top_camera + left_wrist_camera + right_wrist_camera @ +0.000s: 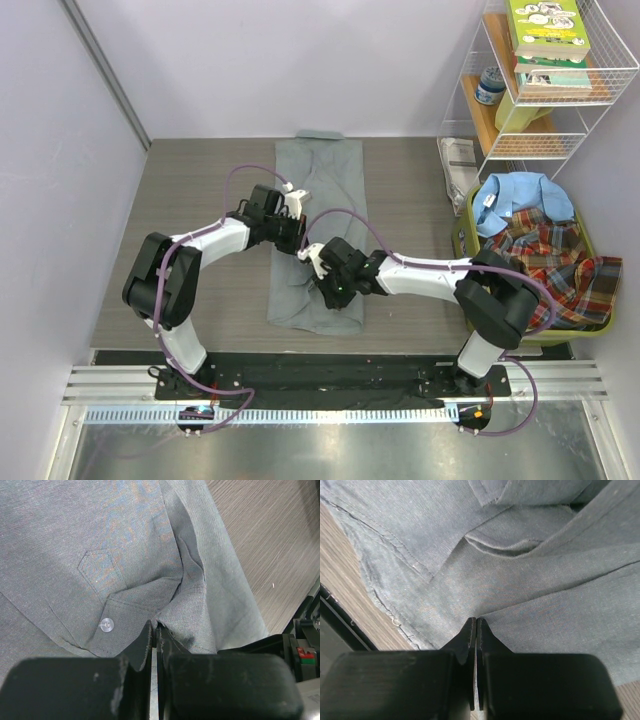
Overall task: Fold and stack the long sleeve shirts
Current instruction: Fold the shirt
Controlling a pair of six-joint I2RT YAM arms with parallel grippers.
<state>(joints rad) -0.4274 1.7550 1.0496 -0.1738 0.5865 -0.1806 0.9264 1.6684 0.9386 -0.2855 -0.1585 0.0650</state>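
Observation:
A plain grey long sleeve shirt lies lengthwise down the middle of the table. My left gripper rests on its middle. In the left wrist view that gripper is shut on a raised fold of the grey shirt, just below a chest pocket and a button. My right gripper is close beside it, nearer the shirt's lower end. In the right wrist view the gripper is shut on a cloth edge of the grey shirt. A light blue shirt and a red-green plaid shirt sit in a basket.
The green basket stands at the table's right edge. Behind it is a wire shelf with books and a jar. A paper booklet lies beside the shelf. The black front rail runs along the near edge.

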